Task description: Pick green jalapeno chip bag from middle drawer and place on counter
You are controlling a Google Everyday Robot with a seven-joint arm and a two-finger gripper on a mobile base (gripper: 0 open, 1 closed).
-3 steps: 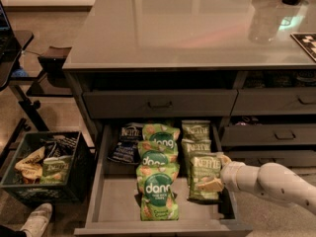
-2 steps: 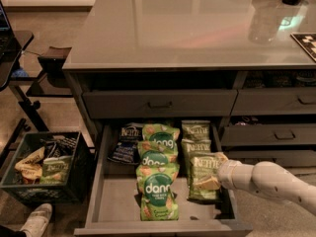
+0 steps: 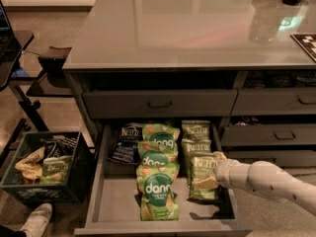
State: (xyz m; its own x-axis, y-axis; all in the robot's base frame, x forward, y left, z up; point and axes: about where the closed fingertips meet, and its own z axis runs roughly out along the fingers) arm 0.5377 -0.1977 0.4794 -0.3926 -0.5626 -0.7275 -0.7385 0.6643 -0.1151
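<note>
gripper (image 3: 216, 168) against front green jalapeno chip bag (image 3: 200, 182) in middle drawer (image 3: 118, 201)

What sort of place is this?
Probably a break room or snack pantry: glossy counter, middle drawer full of chip bags, snack crate beside it. The claw is at the front green jalapeno chip bag.

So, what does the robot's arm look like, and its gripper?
The arm is off-white, smooth and rounded, like thick tube segments; no cables show. The gripper, equally pale, is at the front chip bag in the drawer.
</note>
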